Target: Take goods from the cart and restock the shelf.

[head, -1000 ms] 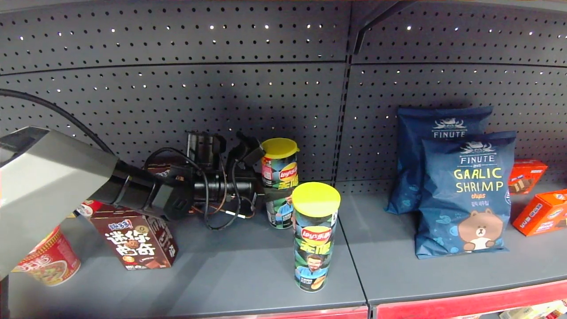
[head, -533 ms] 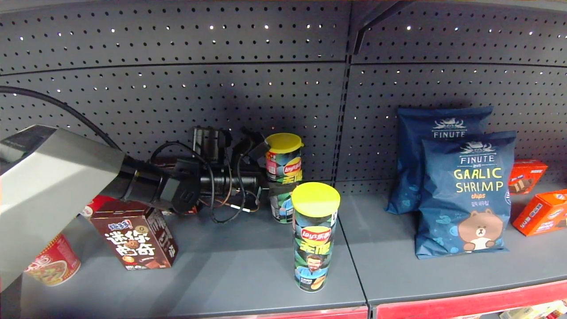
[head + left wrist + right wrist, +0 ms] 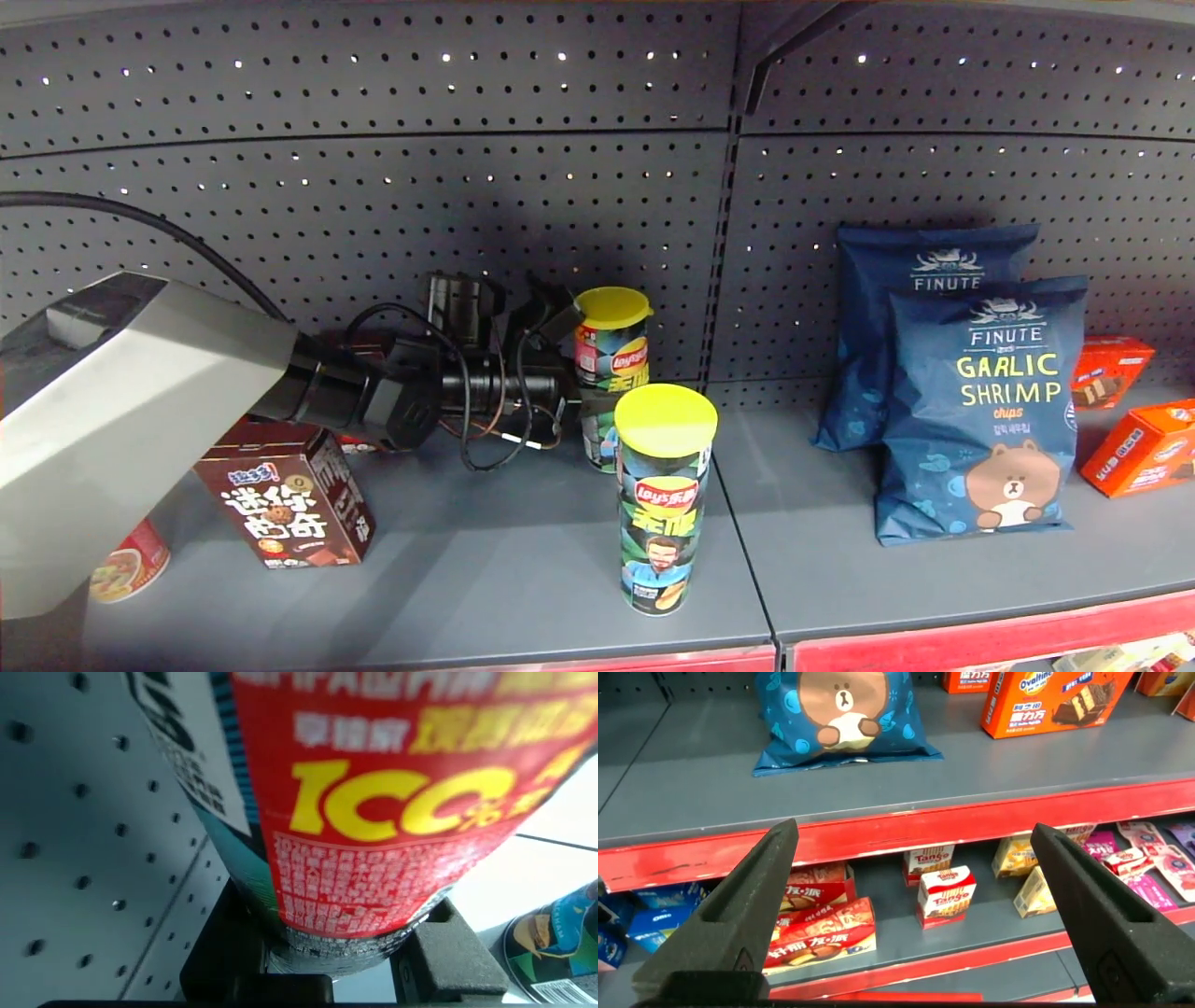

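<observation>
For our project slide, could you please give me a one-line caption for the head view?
Left gripper holds a yellow-lidded chip can near the shelf's back, behind a matching can.

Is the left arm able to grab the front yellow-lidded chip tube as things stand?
Probably not: the left gripper is shut on the rear yellow-lidded chip tube, behind the front yellow-lidded chip tube; it would need to let go first.
</observation>
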